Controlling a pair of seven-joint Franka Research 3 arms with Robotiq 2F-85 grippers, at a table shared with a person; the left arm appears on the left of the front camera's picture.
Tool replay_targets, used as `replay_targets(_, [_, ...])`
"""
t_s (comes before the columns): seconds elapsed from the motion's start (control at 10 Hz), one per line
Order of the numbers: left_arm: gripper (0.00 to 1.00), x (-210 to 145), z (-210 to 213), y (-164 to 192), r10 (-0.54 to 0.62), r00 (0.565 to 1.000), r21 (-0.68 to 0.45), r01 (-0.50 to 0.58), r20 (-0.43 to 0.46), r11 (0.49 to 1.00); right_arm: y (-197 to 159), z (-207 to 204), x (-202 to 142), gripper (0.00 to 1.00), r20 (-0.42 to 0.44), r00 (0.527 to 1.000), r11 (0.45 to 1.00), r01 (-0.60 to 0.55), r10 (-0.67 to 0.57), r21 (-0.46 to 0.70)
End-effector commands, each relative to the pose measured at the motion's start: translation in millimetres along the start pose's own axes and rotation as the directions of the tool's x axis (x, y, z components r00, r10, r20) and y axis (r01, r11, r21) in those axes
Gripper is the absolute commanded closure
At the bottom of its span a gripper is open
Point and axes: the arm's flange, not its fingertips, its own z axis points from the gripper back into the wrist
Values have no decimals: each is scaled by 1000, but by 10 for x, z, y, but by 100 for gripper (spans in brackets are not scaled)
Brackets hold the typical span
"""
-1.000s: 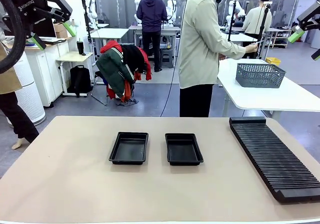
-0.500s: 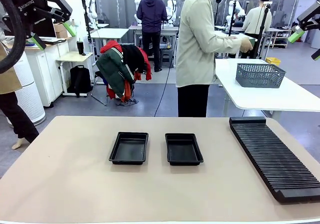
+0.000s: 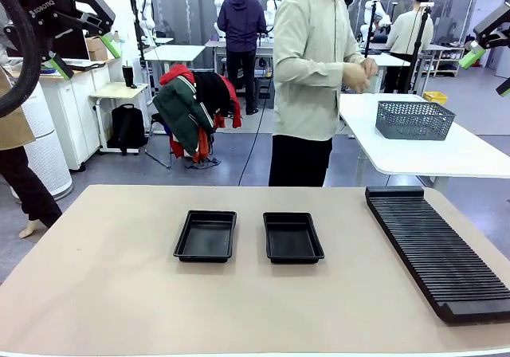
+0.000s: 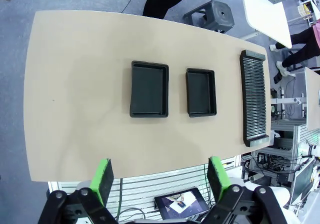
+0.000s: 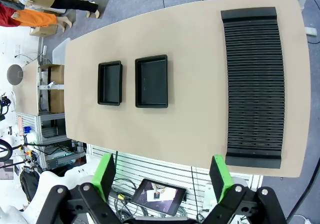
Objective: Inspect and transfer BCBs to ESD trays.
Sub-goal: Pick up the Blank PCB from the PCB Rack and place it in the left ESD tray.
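Two empty black ESD trays [image 3: 205,235] [image 3: 292,237] lie side by side in the middle of the tan table. The left wrist view looks down on both trays [image 4: 149,89] [image 4: 201,92], and so does the right wrist view [image 5: 110,83] [image 5: 151,81]. The BCBs are out of view. My left gripper [image 3: 84,54] hangs high at the upper left, open and empty, its jaws wide [image 4: 161,180]. High at the upper right, my right gripper [image 3: 488,70] is also open and empty [image 5: 162,176]. A person [image 3: 311,78] stands beyond the far edge with both hands [image 3: 358,74] together at chest height.
A long black ribbed rack [image 3: 438,249] runs along the table's right side. A grey mesh basket [image 3: 414,119] stands on a white side table behind it. A tablet [image 4: 182,203] lies below the table's near edge. Bare tabletop surrounds the trays.
The person has turned from the side table, shifted slightly left and drawn both hands in to the chest. Neither arm has moved, and both grippers stay open.
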Motion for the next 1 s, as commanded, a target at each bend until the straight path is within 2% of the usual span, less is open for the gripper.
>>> replay_targets(0.0, [0,-2,0,-1,2,1000,-5,-2,0,1000,-2,-2,0,0,0,1000,1000,1,-1,0])
replay_targets(0.9, [0,-2,0,-1,2,1000,-5,-2,0,1000,-2,-2,0,0,0,1000,1000,1,-1,0])
